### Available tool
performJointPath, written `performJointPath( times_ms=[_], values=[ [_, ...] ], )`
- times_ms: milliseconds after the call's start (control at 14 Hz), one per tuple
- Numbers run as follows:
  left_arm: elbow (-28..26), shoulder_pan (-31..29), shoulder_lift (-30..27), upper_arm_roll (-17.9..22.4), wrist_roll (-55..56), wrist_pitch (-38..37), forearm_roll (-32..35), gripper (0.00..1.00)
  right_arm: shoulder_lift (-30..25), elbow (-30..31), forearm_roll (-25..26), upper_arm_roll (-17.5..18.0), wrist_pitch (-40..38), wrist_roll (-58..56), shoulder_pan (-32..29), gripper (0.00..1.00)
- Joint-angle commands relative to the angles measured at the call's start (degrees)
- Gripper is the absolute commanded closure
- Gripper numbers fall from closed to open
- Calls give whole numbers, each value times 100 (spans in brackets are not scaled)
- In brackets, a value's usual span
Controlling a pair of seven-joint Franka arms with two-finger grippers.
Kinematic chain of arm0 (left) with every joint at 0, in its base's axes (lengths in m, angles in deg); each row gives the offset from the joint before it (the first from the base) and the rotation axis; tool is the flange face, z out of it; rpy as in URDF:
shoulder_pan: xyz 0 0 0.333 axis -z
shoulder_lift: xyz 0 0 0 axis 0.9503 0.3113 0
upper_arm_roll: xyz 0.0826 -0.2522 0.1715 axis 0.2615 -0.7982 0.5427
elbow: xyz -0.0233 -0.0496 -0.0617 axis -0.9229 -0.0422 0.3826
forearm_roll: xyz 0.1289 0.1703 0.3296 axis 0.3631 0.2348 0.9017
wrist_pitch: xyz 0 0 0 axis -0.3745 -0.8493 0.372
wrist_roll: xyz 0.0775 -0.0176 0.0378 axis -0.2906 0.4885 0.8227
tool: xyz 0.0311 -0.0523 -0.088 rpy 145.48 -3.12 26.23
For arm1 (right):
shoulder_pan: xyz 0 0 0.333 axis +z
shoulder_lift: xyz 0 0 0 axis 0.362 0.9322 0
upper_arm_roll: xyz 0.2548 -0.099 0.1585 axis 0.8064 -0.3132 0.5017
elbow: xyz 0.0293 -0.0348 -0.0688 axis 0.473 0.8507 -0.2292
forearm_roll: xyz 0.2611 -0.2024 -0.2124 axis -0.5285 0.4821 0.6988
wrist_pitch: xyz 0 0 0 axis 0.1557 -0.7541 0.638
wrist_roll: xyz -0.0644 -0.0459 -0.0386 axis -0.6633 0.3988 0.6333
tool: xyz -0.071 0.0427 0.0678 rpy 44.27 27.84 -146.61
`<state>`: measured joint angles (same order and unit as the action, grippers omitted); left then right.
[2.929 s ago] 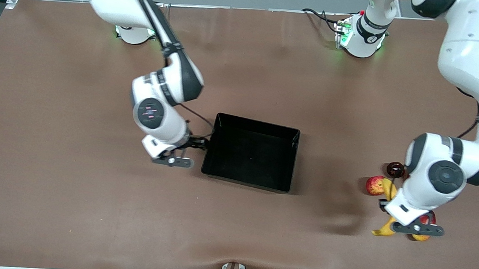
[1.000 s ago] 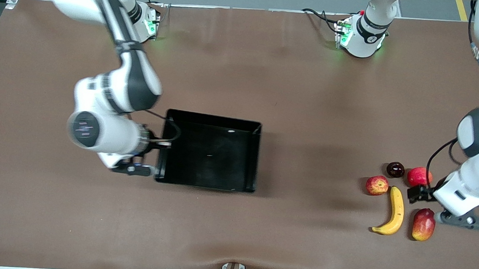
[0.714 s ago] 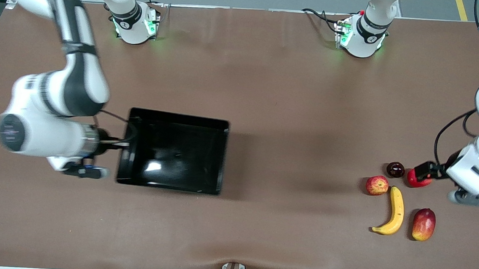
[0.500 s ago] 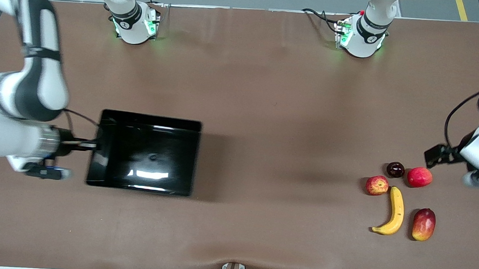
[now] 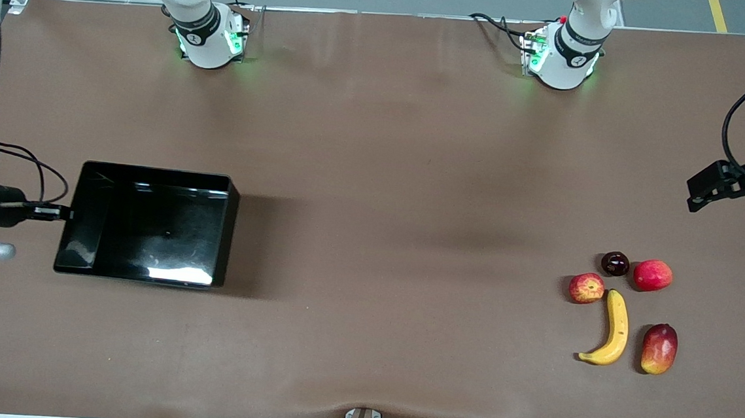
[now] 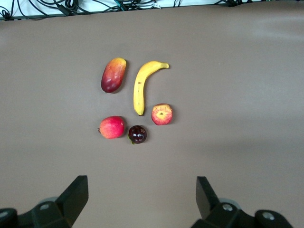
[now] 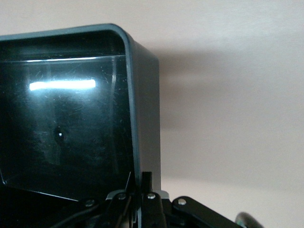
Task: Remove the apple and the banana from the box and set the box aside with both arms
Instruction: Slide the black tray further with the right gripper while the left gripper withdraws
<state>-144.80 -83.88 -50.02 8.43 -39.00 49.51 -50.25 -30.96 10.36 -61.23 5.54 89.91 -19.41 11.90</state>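
The black box (image 5: 148,223) is near the right arm's end of the table and casts a wide shadow toward the middle. My right gripper (image 5: 63,213) is shut on its end wall; the right wrist view shows my gripper (image 7: 142,183) pinching the box's wall (image 7: 145,95). The yellow banana (image 5: 613,327) and the streaked apple (image 5: 586,287) lie side by side near the left arm's end. My left gripper (image 5: 708,190) is open and empty, up over bare table apart from the fruits. In the left wrist view my gripper (image 6: 141,184) looks down on the banana (image 6: 142,85) and apple (image 6: 162,114).
A mango (image 5: 658,348), a dark plum (image 5: 615,263) and a round red fruit (image 5: 652,275) lie in the same cluster as the banana and apple. The brown table (image 5: 414,172) lies bare between the box and the fruits.
My right gripper has carried the box from the table's middle toward the right arm's end. My left gripper has pulled up and away from the fruit cluster, empty.
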Motion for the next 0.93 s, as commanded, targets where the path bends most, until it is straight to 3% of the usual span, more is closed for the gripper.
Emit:
performJointPath(
  times_ms=[0, 286, 857],
  values=[
    [-285, 698, -429, 668, 19, -232, -121, 0, -177, 606, -104, 121, 509, -406, -341, 100],
    [-837, 1438, -877, 1549, -51, -347, -612, 0, -81, 1187, -95, 121, 1151, -441, -571, 100],
    [-865, 1440, -887, 1577, -60, -584, -649, 0, -2, 2005, -104, 130, 2058, -960, -685, 100]
  ],
)
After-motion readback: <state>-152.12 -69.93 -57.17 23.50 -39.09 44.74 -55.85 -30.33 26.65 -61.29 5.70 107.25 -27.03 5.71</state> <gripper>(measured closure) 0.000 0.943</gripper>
